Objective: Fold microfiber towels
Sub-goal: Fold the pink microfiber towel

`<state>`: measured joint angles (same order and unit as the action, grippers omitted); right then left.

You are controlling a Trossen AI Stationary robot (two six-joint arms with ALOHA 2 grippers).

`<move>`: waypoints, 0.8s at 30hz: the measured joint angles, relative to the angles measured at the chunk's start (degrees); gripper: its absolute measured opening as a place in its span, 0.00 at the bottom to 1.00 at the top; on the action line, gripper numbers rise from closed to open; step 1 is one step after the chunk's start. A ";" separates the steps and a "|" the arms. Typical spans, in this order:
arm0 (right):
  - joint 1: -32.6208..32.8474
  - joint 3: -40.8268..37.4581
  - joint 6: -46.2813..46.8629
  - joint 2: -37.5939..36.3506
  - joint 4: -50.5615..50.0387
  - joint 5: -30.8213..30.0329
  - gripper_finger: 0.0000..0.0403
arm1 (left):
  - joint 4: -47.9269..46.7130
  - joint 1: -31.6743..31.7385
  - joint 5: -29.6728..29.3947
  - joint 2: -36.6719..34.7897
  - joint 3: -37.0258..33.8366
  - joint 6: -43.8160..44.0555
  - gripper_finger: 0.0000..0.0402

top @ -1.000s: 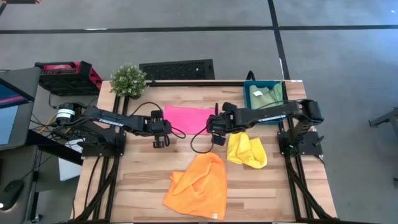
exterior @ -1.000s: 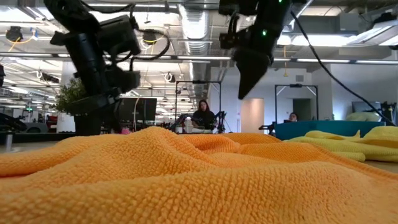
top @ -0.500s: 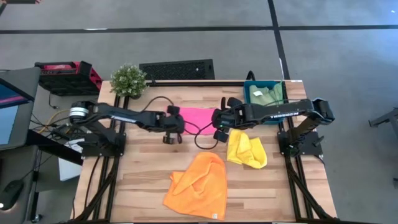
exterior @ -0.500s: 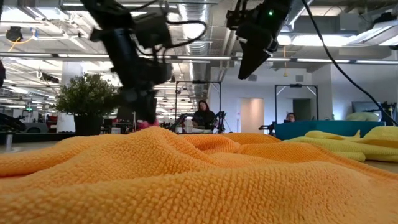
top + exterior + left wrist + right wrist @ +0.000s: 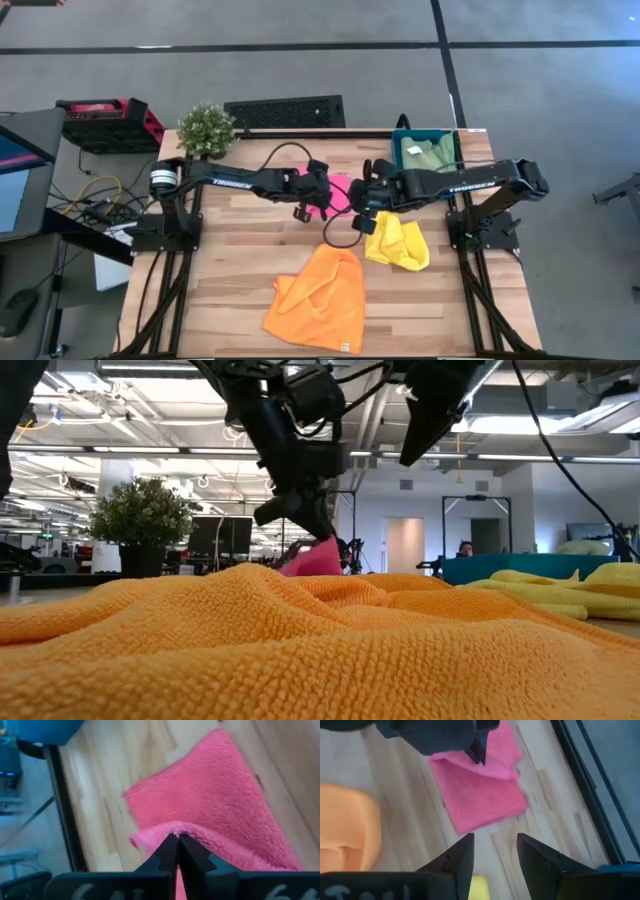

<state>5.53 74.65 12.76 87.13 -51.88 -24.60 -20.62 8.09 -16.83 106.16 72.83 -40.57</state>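
While the left tool pinches a raised fold of the hot pink towel between its closed fingers, the rest of that towel lies flat on the wooden bench directly under and just past the fingertips. In the left wrist view the pink edge curls up against the two dark tips, which meet with no gap between them. In the low view the same tool hangs above a lifted pink tip that shows over the orange cloth.

The right tool hovers close beside the left one, its fingers spread apart and holding nothing. Seen from its wrist, the pink towel lies ahead of the parted fingers, doubled over along the edge where the left tool grips it. In the low view only the right arm's dark end shows, high up and apart from the cloth.

The yellow towel lies crumpled just beside the right tool, on the side away from the left arm. The orange towel lies loosely bunched on the bench, well apart from both tools, toward the near edge; it fills the foreground of the low view. The sage green towel rests inside the teal bin at the bench corner behind the right arm. A small potted plant stands at the far corner behind the left arm.
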 joint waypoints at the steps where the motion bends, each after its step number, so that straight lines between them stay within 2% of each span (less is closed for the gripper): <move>1: 0.33 0.00 0.54 -0.28 -0.42 -0.42 0.43 | 0.19 -0.03 -0.16 0.90 0.82 -0.37 0.00; 10: 2.54 0.05 4.31 -1.66 -3.75 -3.08 0.42 | 1.86 -0.33 0.42 4.62 6.37 -1.56 0.00; 15: 3.14 0.04 5.32 -1.70 -4.65 -4.39 0.42 | 2.66 -0.67 1.62 4.62 6.89 -2.86 0.00; 19: 3.10 0.04 5.33 -1.70 -4.66 -4.43 0.42 | 2.81 -0.67 5.70 4.62 6.81 -3.22 0.00; 24: 3.12 0.04 5.35 -1.70 -4.63 -4.44 0.42 | 3.81 -0.63 7.03 4.62 6.65 -0.69 0.01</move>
<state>8.64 74.70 18.11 85.43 -56.51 -29.04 -16.81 7.45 -9.80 110.78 79.48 -41.26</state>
